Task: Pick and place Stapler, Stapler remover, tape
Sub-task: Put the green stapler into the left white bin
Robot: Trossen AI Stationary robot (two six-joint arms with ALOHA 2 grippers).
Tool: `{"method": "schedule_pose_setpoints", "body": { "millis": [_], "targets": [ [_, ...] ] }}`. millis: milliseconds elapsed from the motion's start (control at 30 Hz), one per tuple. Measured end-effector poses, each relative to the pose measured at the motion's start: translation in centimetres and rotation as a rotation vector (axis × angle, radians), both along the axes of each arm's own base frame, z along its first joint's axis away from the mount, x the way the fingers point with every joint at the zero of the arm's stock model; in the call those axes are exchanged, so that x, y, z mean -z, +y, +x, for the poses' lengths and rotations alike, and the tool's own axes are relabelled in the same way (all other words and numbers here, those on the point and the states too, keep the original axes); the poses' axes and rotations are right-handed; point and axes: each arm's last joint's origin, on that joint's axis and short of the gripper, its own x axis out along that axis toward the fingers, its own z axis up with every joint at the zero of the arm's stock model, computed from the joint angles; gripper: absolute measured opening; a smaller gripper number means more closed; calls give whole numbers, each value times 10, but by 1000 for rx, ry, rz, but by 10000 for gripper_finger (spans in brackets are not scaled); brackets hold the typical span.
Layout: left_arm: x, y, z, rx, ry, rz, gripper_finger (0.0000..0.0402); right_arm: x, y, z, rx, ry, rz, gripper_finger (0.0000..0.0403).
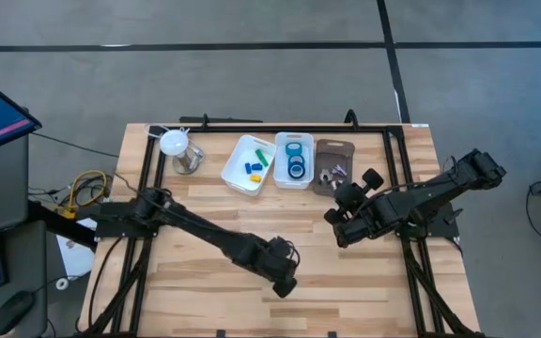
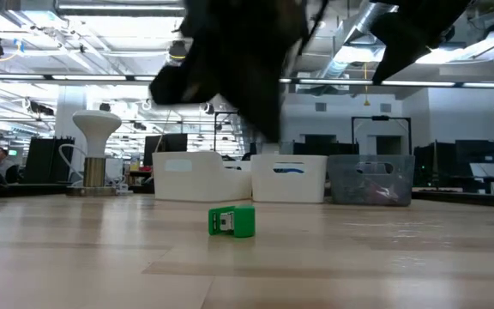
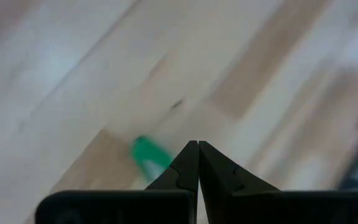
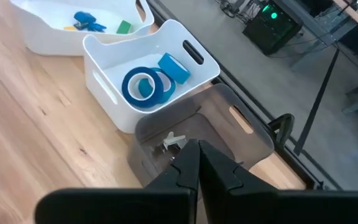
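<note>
1. Tape (image 4: 146, 86): blue rolls lying inside the middle white bin (image 4: 104, 87), at the far side of the table (image 1: 346, 291); two overlapping rings plain in the right wrist view, a third roll tilted on edge against the bin wall.
2. Nearest the low camera, a small green stapler (image 2: 232, 221) resting on the bare wood, apart from the bins; in the left wrist view only a green smear just beside the fingers.
3. Left gripper (image 1: 285, 279) low over the near middle of the table, fingers pressed together tip to tip, holding nothing; mostly a dark blur in the low view.
4. Right gripper (image 1: 338, 225) hanging just in front of the grey bin (image 4: 241, 134), fingers closed together, empty.
5. Inside the grey bin, small pale metal pieces (image 4: 174, 141), partly hidden behind the fingertips and too small to name.
6. Farther left, a second white bin (image 1: 247, 164) with little blue, yellow and green pieces; shapes hard to make out.
7. Beyond that, a white-topped metal cup (image 1: 181, 150) near the far left corner.
</note>
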Motion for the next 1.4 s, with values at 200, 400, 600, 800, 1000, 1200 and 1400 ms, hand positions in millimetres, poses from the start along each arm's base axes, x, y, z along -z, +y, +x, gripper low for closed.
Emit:
{"method": "schedule_pose_setpoints", "body": {
  "millis": [200, 400, 600, 800, 1000, 1200, 1400],
  "targets": [
    [37, 1, 1, 24, 166, -19, 1, 0, 2, -5, -17, 48, -28, 0],
    [4, 10, -2, -18, 74, 27, 1, 0, 1, -7, -13, 59, -31, 0],
    [-14, 15, -5, 8, 33, 37, 3, 0, 1, -7, -13, 61, -30, 0],
    [-9, 15, -5, 88, 64, 14, 22, 0, 1, -7, -13, 61, -30, 0],
    [1, 17, -9, 100, 110, -9, 67, 0, 1, -7, -13, 61, -30, 0],
    [25, 21, -20, 51, 176, -5, 114, 0, 1, -7, -13, 61, -30, 0],
    [42, 22, -17, 37, 78, -44, 158, 0, 1, -7, -13, 61, -29, 0]
  ]
}}
